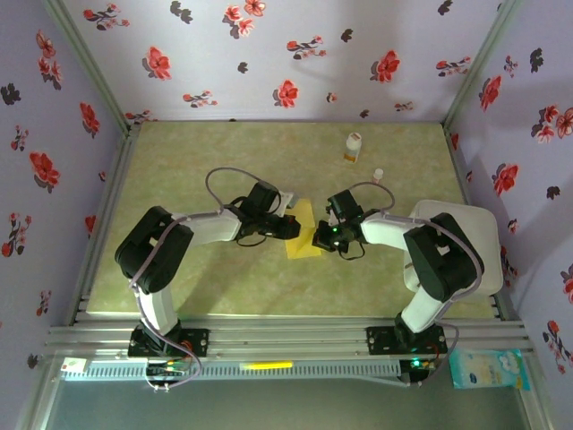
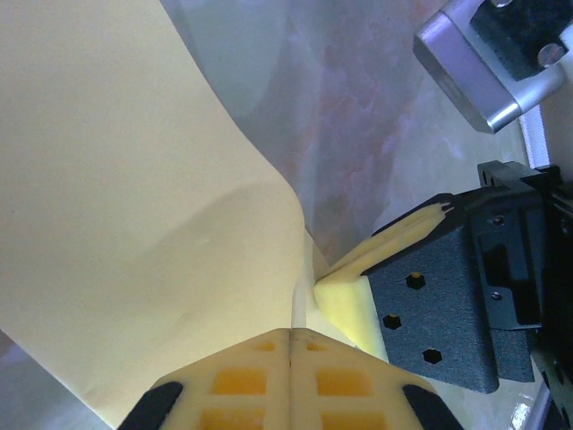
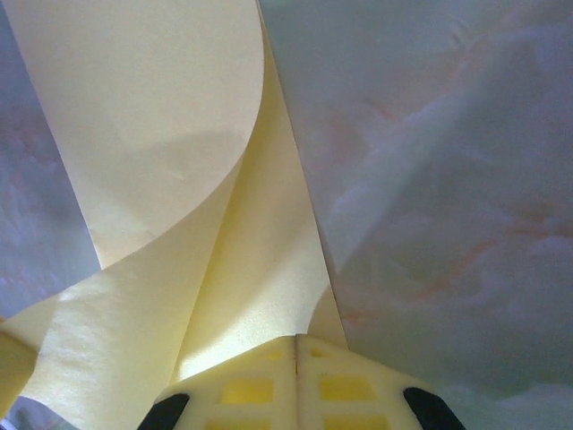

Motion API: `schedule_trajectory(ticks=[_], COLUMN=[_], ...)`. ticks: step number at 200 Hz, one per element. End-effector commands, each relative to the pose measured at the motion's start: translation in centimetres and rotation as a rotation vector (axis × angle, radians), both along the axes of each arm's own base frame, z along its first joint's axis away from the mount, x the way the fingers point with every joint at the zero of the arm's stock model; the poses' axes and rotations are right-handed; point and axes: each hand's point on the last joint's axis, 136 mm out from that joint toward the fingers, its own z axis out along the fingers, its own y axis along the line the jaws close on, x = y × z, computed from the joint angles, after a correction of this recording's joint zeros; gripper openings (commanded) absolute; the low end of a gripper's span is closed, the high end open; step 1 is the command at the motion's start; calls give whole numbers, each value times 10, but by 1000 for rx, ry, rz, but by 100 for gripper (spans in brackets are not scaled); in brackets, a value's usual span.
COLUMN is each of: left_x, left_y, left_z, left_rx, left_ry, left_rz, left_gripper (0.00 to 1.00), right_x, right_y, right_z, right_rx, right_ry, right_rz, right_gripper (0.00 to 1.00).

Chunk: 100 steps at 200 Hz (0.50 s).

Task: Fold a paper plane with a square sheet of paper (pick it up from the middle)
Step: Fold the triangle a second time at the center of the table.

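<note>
The square sheet of paper (image 1: 305, 243) is mustard yellow and sits mid-table between my two grippers, lifted and curled rather than flat. My left gripper (image 1: 293, 226) is at its left edge. In the left wrist view that gripper (image 2: 291, 332) is shut, with a fold of the sheet (image 2: 134, 224) pinched in its seam. My right gripper (image 1: 319, 236) meets it from the right, its fingers (image 2: 347, 303) a few centimetres from the left ones. In the right wrist view the right gripper (image 3: 296, 339) is shut on the sheet (image 3: 152, 134), which rolls over to the left. A paper plane is out of view.
A small white-and-orange bottle (image 1: 354, 147) stands at the back right, with a small white cap (image 1: 378, 174) near it. A white tray (image 1: 470, 224) lies under the right arm's elbow. Floral walls close three sides of the green table (image 1: 197, 161).
</note>
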Motion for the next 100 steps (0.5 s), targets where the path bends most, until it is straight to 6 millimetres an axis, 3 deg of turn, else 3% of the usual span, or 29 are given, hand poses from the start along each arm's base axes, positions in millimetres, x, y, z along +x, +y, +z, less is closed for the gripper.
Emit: schedule_trajectory(ticks=[1,52,100], left_x=[-3,-4,-4], left_y=[0,-1,-1], left_z=[-9,-11,-11], left_rx=[-14,-14,-9], left_ry=[31,37,37], left_rz=[1,-7,-12], left_gripper=[0,0,0], right_x=[-2,1,1], right_y=[10,21,16], right_z=[14,18,3], right_rx=[52,113,63], right_ry=[3,8,38], right_rz=[24,31,10], right_gripper=[6,6,5])
